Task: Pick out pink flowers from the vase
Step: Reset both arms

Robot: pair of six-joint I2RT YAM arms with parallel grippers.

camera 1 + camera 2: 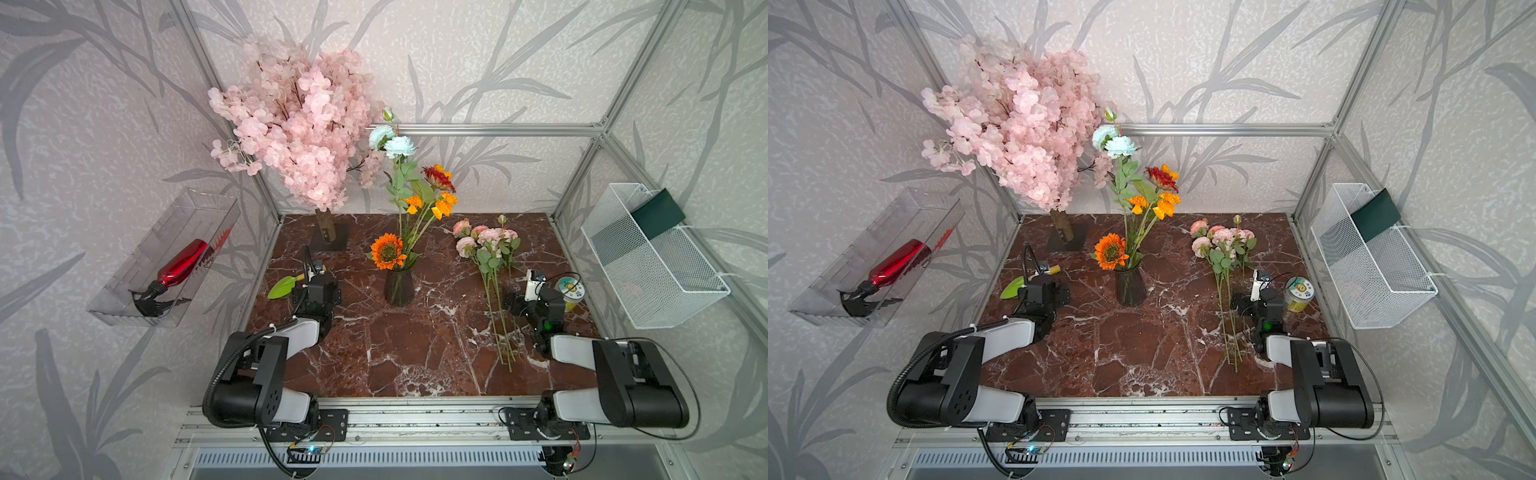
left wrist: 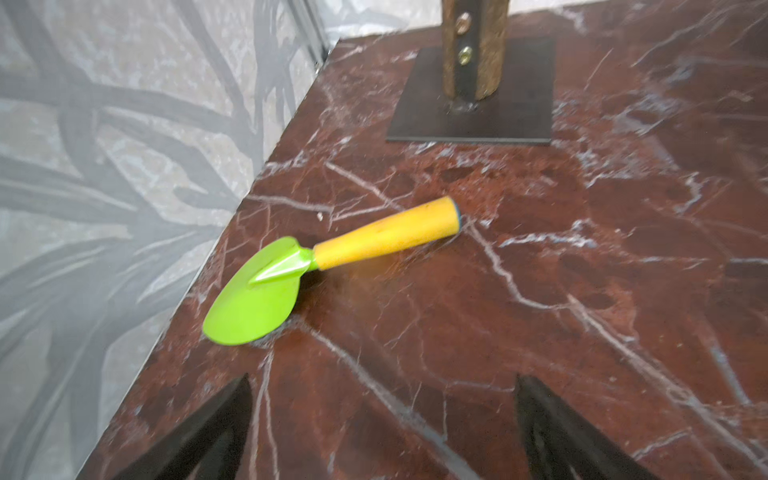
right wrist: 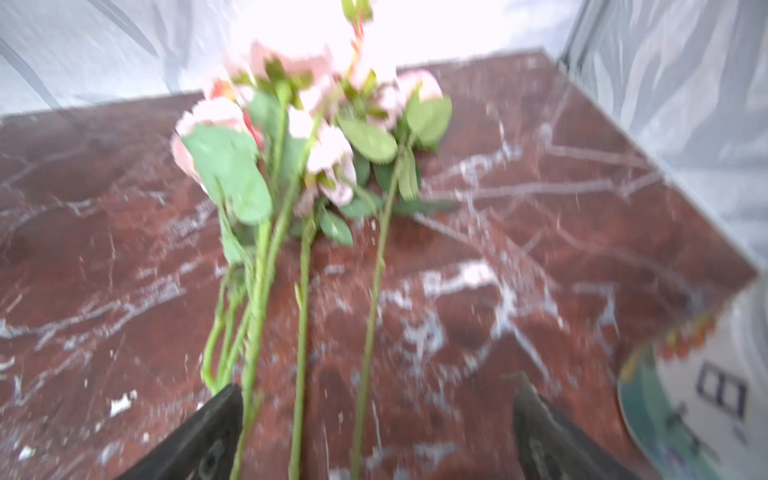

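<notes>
The pink flowers [image 1: 484, 243] [image 1: 1221, 243] lie flat on the marble table at the right, heads to the back, stems toward the front. The dark glass vase [image 1: 399, 286] [image 1: 1130, 287] stands mid-table and holds an orange sunflower, light blue blooms and orange-red ones. My right gripper [image 3: 376, 384] hangs open low over the green stems [image 3: 301, 311]; three of them run between its jaws, untouched. The pink heads [image 3: 332, 153] lie ahead of it. My left gripper [image 2: 382, 380] is open and empty over bare marble at the left, well away from the vase.
A green trowel [image 2: 291, 270] [image 1: 284, 286] with a yellow handle lies just ahead of the left gripper. The pink blossom tree [image 1: 299, 120] stands on a plate [image 2: 519, 120] at the back left. A labelled jar [image 1: 570, 291] sits right of the right gripper. Bins hang on both side walls.
</notes>
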